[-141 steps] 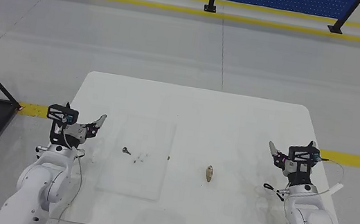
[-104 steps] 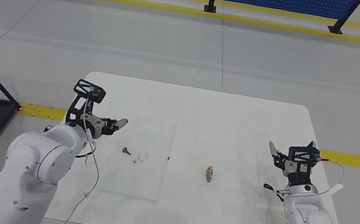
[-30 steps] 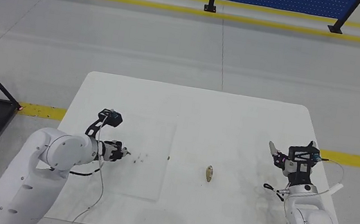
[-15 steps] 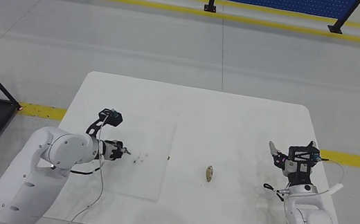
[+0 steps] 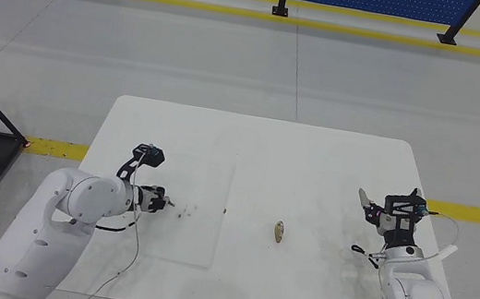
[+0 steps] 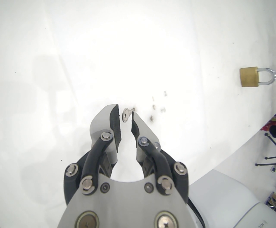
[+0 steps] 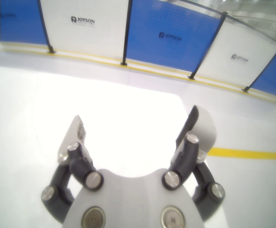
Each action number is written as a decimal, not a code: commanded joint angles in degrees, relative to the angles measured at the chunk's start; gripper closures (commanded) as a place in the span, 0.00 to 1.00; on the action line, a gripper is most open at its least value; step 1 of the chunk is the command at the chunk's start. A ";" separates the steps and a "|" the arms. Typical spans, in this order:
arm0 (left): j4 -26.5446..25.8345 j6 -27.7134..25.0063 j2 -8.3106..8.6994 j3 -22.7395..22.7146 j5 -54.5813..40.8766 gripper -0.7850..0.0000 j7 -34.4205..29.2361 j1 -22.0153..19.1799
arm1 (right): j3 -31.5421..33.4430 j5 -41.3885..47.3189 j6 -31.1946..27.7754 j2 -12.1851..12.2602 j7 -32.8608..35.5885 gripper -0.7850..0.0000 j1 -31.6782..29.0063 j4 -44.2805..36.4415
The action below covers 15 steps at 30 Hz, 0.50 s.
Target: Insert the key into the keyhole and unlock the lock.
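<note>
Straddling the key (image 6: pixel 125 113), left on the table (image 5: pixel 331 163), with the left gripper (image 6: pixel 124 111) parted around its head, not yet pinching. Leaving the lock (image 6: pixel 249 76) well right; right gripper (image 7: pixel 135 115) spread wide, empty. Likely needing a firm pinch, then lift.

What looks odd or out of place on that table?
Little stands out. A few small grey specks dot the table beside the key; whether they are marks or loose bits, I cannot tell. The padlock stands upright, shackle shut, seemingly undamaged.
</note>
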 commanded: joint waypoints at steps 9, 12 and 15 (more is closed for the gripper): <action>1.79 0.23 0.21 1.07 -0.79 0.82 1.07 -1.02 | 0.00 0.00 0.00 0.00 0.00 0.00 0.00 0.00; 2.13 0.43 0.24 1.49 -1.17 0.85 1.33 -1.34 | 0.00 0.00 0.00 0.00 0.00 0.00 0.00 0.00; 2.03 0.60 0.30 1.88 -1.46 1.00 1.32 -1.53 | 0.00 0.00 0.00 0.00 0.00 0.00 0.00 0.00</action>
